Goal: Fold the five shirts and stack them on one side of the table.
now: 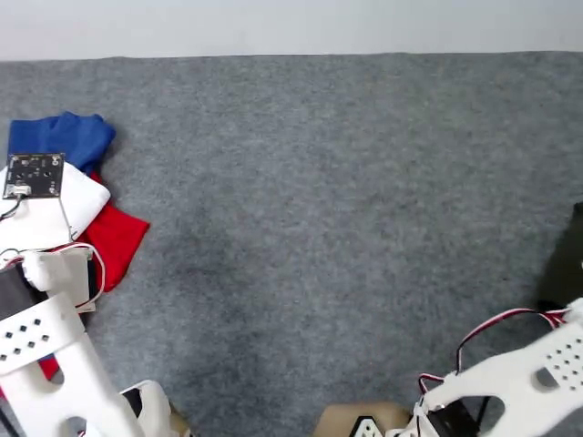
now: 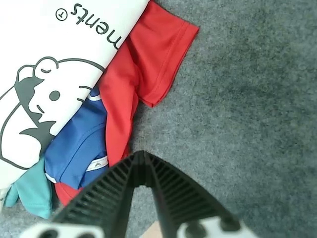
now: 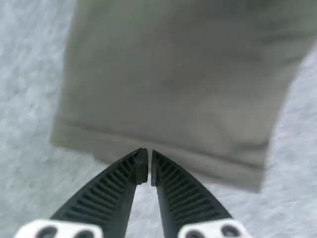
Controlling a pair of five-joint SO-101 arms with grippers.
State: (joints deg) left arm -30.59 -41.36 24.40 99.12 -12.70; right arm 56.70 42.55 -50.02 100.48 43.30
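Observation:
A pile of shirts lies at the table's left edge: a blue shirt (image 1: 64, 137), a white shirt (image 1: 64, 208) and a red shirt (image 1: 117, 238). In the left wrist view the white shirt (image 2: 54, 59) carries a bear print and overlaps the red shirt (image 2: 146, 64), the blue shirt (image 2: 79, 146) and a teal shirt (image 2: 32, 191). My left gripper (image 2: 144, 159) is shut and empty, hanging over the grey mat just beside the red shirt's edge. A dark olive shirt (image 3: 173, 79) lies under the right wrist camera, and my right gripper (image 3: 149, 159) is shut with its tips over the hem.
A grey felt mat (image 1: 328, 200) covers the table, with wide bare room across its middle and back. The left arm (image 1: 46, 355) stands at the front left, the right arm (image 1: 528, 378) at the front right. A dark cloth (image 1: 567, 259) shows at the right edge.

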